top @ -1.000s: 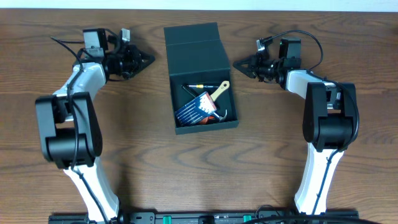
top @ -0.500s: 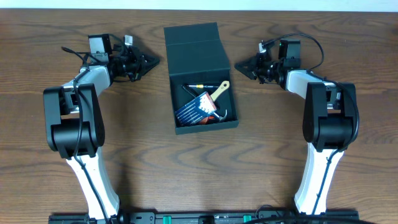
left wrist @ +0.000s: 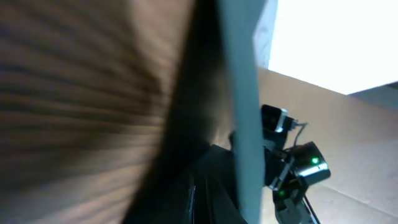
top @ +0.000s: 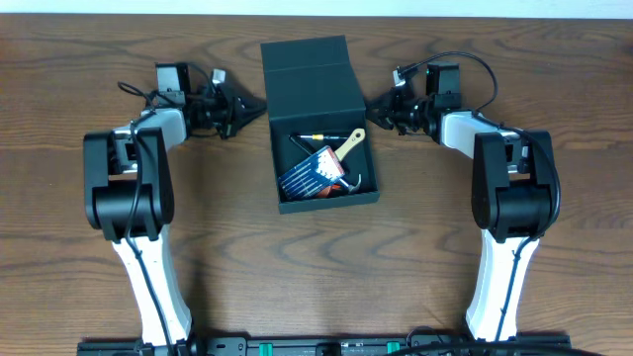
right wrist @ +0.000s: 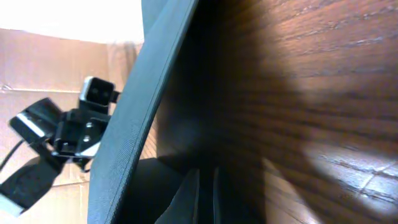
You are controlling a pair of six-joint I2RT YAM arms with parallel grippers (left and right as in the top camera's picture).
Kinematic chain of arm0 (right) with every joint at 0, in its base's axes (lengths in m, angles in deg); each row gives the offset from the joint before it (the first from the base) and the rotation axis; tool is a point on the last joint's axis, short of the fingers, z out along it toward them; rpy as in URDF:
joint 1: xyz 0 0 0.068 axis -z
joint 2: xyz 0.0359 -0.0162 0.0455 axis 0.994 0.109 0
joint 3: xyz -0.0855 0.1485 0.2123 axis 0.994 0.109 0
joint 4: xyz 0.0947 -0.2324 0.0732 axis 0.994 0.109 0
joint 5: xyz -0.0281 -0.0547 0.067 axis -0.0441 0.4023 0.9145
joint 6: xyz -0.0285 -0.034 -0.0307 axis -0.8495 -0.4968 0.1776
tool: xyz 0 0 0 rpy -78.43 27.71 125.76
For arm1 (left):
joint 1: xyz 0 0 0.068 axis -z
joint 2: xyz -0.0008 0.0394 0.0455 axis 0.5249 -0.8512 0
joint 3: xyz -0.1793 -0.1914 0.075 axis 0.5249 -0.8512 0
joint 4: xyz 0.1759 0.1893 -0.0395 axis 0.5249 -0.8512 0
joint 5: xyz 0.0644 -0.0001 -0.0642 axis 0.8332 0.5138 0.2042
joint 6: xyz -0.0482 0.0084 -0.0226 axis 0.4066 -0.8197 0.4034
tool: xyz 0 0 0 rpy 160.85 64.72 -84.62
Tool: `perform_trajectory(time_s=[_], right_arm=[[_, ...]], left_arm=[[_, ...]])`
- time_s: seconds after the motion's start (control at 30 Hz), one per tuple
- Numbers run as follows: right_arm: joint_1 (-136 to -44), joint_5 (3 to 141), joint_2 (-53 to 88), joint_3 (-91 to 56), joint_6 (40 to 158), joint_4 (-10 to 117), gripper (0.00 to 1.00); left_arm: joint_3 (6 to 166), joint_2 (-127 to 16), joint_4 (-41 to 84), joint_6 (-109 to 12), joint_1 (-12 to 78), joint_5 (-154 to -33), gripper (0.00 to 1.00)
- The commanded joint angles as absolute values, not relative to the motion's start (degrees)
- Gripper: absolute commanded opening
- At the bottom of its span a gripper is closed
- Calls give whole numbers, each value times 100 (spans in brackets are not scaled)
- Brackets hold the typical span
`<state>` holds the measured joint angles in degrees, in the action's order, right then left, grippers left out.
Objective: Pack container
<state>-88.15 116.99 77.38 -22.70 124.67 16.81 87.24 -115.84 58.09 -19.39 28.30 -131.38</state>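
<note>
Desk: wood, carries everything. The container sits at mid-desk toward the back edge, squared to it, w/ the open tray on the front side.

Container = dark matte box w/ card walls. Prob light even when loaded, and stiff enough not to buckle under a push. The matte skin should give decent friction. Being light, it'll likely slide on the desk if shoved from one side only, so brace both sides.

Lid: a hinged flap, open, on the back-edge side of the tray. Both wrist views show it edge-on as a thin panel between the two claws. It should pivot at its crease. Best hold is its side edges or free edge, not the tray walls.

Left claw: closed, holding nothing, tip just beside the lid's left edge; can't tell if touching. Right claw: closed, empty, just beside the lid's right edge. Closed tips suit nudging the flap, not pinching it.

Inside the tray:
- Blue screwdriver case, lying at an angle.
- Paintbrush, handle toward the back-right corner of the tray. May sit proud & foul the lid; can't tell.
- Thin pen-like tool, near the tray's back wall.
</note>
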Motion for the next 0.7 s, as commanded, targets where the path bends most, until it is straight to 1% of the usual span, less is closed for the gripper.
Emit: perform_trajectory(time_s=[0.0, 0.2, 0.5, 0.67], right_arm=[[-8824, 11802, 7797, -2275, 12303, 1695, 1], [-8834, 12000, 7797, -2275, 12192, 1633, 1], [-8922, 12302, 7797, -2275, 12065, 1528, 1], [-8946, 12610, 7797, -2275, 11936, 1485, 1]], left_arm=[[8713, -11715, 5877, -1823, 2826, -13273, 6], [8713, -11720, 5953, -1823, 2852, -13277, 6], [8713, -11722, 6229, -1738, 3239, -13293, 6], [8713, -11722, 6268, -1716, 3287, -13336, 6]])
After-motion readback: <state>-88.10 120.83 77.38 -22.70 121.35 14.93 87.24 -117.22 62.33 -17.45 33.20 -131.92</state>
